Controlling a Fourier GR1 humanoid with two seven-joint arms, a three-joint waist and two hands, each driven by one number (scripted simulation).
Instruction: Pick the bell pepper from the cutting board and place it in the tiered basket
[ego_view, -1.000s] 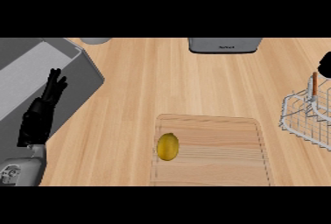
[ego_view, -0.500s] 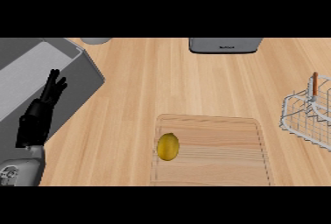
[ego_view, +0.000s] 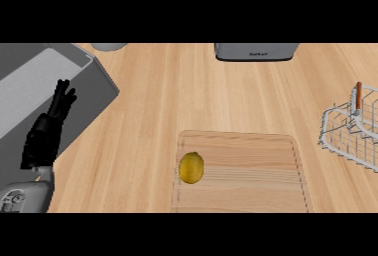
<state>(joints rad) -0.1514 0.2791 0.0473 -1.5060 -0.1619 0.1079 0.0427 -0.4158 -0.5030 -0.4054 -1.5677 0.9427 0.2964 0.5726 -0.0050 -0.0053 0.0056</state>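
Right hand, a dark shape beyond the basket a second ago, is out of view; everything else sits as before. Yellow bell pepper (ego_view: 191, 167) lies on the cutting board (ego_view: 251, 170), close to the board's left edge and about midway along it, long axis running toward and away from the robot. Nothing touches it. Tiered basket (ego_view: 351, 132), white wire, stands just off the board's far right corner and is cut by the view's edge; a reddish rod (ego_view: 359, 97) rises from it. Left hand (ego_view: 48, 127) hangs well to the left of the board, over the edge between the wooden counter (ego_view: 148, 115) and a grey surface (ego_view: 44, 80), fingers straight and close together, pointing away, holding nothing. Its grey forearm (ego_view: 22, 197) enters left of the board's near corner. Grey appliance (ego_view: 256, 51) stands far beyond the board.
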